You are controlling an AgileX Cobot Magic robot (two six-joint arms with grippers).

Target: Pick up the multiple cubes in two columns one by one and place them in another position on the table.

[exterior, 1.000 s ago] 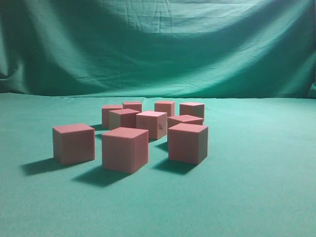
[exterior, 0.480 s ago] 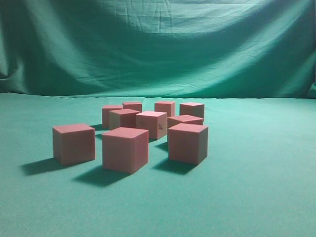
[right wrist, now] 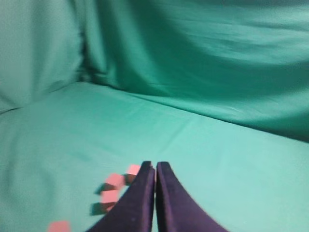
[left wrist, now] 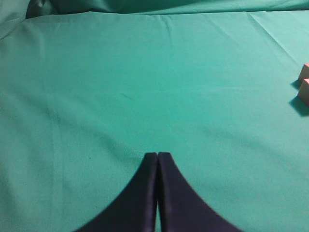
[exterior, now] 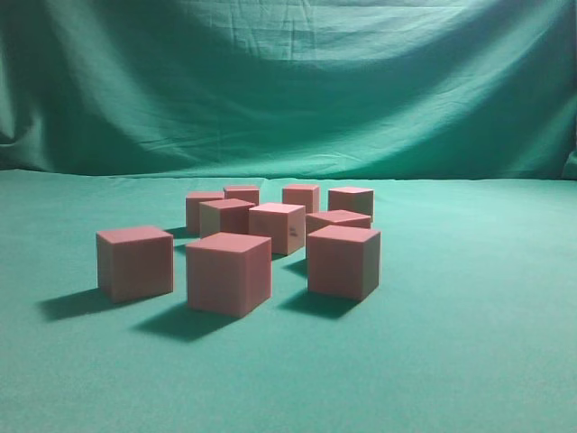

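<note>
1. The small matte reddish-pink cubes (exterior: 270,239) sit clustered in the middle of the worktop (exterior: 469,343), a flat surface under creased green cloth. I count ten. They run in two loose columns from near to far, and one cube (exterior: 135,262) stands off to the near left.

2. The nearest cubes are the front-centre one (exterior: 229,272) and the front-right one (exterior: 343,262). Each stands upright and apart from its neighbours, so a pincer looks to have room on either side. A cube has no long axis, so I judge that the grasp turns only on squaring the fingers to a pair of flat faces.

3. In the right wrist view several cubes (right wrist: 116,186) lie ahead and to the left of the right pincer (right wrist: 155,166), which hangs high above the cloth with its dark fingers pressed together and holds nothing.

4. In the left wrist view only the edges of two cubes (left wrist: 304,84) show at the far right border. The left pincer (left wrist: 157,155) is likewise closed and empty, low over bare cloth.

5. Neither arm shows in the exterior view. Which arm is nearer cannot be told. The right one has more cubes in sight and would have to open, descend and swing left.
</note>
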